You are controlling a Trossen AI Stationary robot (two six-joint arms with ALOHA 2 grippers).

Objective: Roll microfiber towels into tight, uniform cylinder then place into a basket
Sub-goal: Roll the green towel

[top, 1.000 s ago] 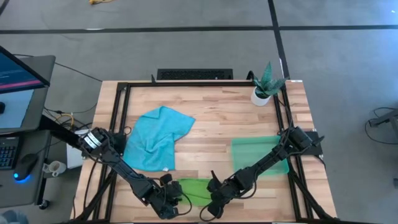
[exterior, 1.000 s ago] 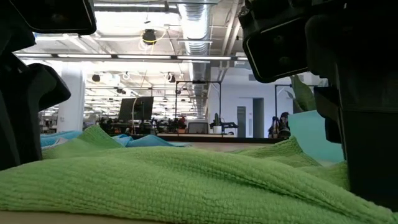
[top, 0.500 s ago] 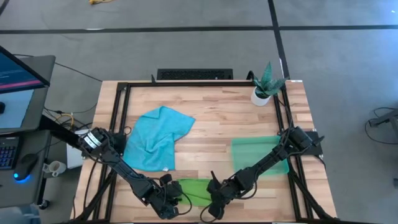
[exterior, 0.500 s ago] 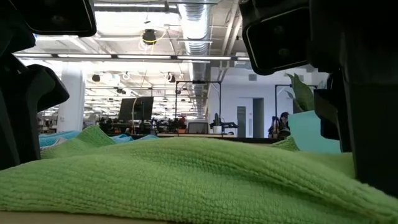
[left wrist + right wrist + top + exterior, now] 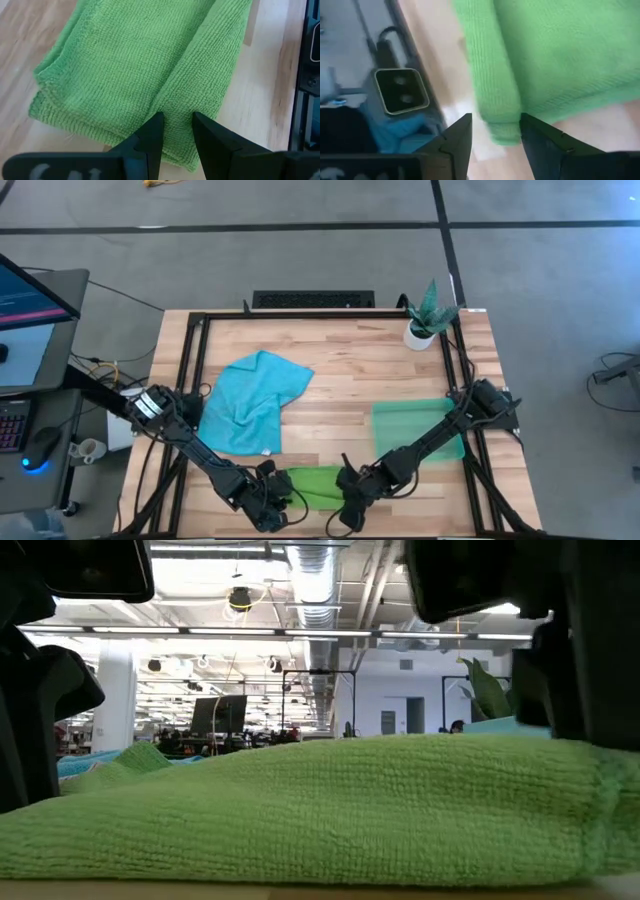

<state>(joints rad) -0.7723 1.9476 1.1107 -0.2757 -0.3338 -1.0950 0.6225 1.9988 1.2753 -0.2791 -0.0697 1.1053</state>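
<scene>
At the near edge of the table [image 5: 330, 370], we find the lime green towel [image 5: 312, 485] lying folded flat on the wood, with both claws set against it. On its left end sits the left claw [image 5: 174, 131]; we see its two dark fingers [image 5: 150, 142] held a small way apart, their tips resting on a raised fold of the green cloth. We cannot tell whether that fold is truly pinched. On the towel's right end sits the right claw [image 5: 495, 135], its fingers [image 5: 457, 140] spread apart with the rolled edge of the green cloth lying in the gap and no grip on it. From table height, the green towel [image 5: 300, 810] fills the foreground as a thick, layered mound between the two dark arms.

Farther back and to the right, we see the shallow green basket [image 5: 415, 430] on the wood, partly crossed by the right arm and well apart from the green towel. To the left at about the same depth, the turquoise towel [image 5: 255, 400] lies loosely crumpled. At the far right corner stands a small white plant pot [image 5: 420, 333].
</scene>
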